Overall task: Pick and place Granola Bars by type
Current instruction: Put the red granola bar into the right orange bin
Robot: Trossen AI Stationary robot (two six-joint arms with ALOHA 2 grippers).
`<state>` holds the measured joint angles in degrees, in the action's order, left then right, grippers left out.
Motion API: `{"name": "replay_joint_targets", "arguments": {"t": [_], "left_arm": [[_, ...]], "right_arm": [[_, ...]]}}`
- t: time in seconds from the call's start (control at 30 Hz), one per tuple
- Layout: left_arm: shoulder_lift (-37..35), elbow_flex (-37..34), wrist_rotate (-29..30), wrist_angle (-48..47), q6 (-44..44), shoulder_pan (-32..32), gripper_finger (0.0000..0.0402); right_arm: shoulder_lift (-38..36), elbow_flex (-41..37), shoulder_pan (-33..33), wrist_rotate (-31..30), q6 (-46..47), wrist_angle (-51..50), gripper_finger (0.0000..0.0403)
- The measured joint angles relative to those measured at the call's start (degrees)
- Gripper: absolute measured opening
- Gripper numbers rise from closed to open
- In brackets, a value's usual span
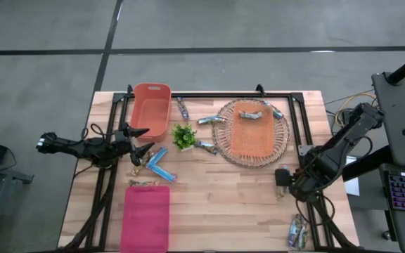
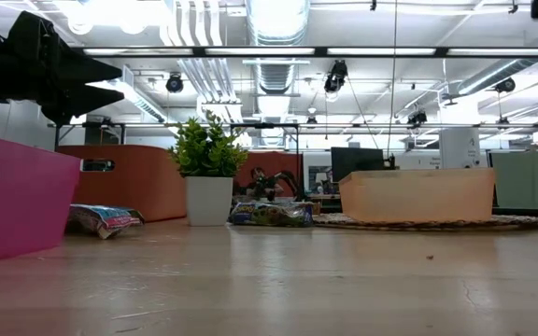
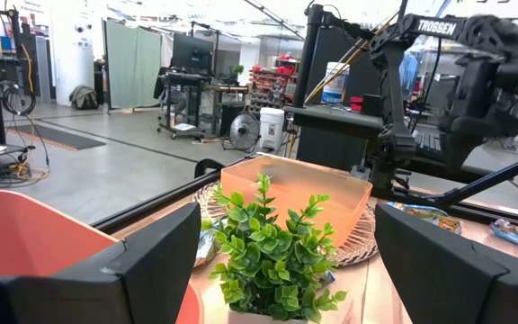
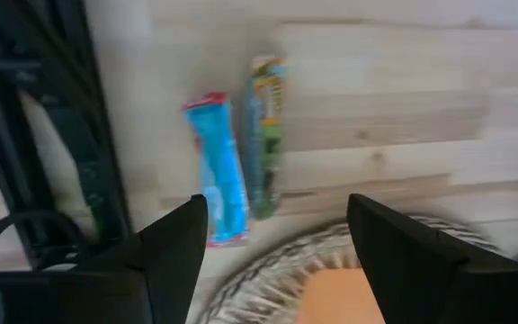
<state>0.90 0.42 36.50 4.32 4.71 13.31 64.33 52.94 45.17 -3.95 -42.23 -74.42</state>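
Note:
Granola bars lie scattered on the wooden table. Two bright blue ones point(image 1: 159, 166) and a tan one point(image 1: 143, 183) are beside the pink bin. Silver-blue ones point(image 1: 209, 120) lie near the plant, and one bar point(image 1: 252, 114) lies in the orange bin on the wicker tray. Two more point(image 1: 297, 230) lie at the near right by the black rail: both silvery and patterned. My left gripper point(image 1: 144, 140) hovers level and open, facing the plant point(image 3: 272, 247). My right gripper point(image 1: 281, 177) points down, open and holding nothing, near the wicker tray's near-right rim.
An orange bin point(image 1: 151, 109) stands at the far left and a pink bin point(image 1: 146, 218) at the near left. A round wicker tray point(image 1: 281, 130) holds another orange bin point(image 1: 252, 140). A small green plant point(image 1: 183, 135) stands mid-table. Black frame rails point(image 1: 304, 126) border the table.

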Motion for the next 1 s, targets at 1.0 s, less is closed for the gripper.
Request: {"name": "replay_joint_targets", "arguments": {"t": [1.0], "left_arm": [[0.0, 0.0, 0.0, 0.0, 0.0, 0.0, 0.0312]], "right_arm": [[-2.8, -20.8, -5.0, 7.4, -16.9, 18.0, 0.0235]]}}
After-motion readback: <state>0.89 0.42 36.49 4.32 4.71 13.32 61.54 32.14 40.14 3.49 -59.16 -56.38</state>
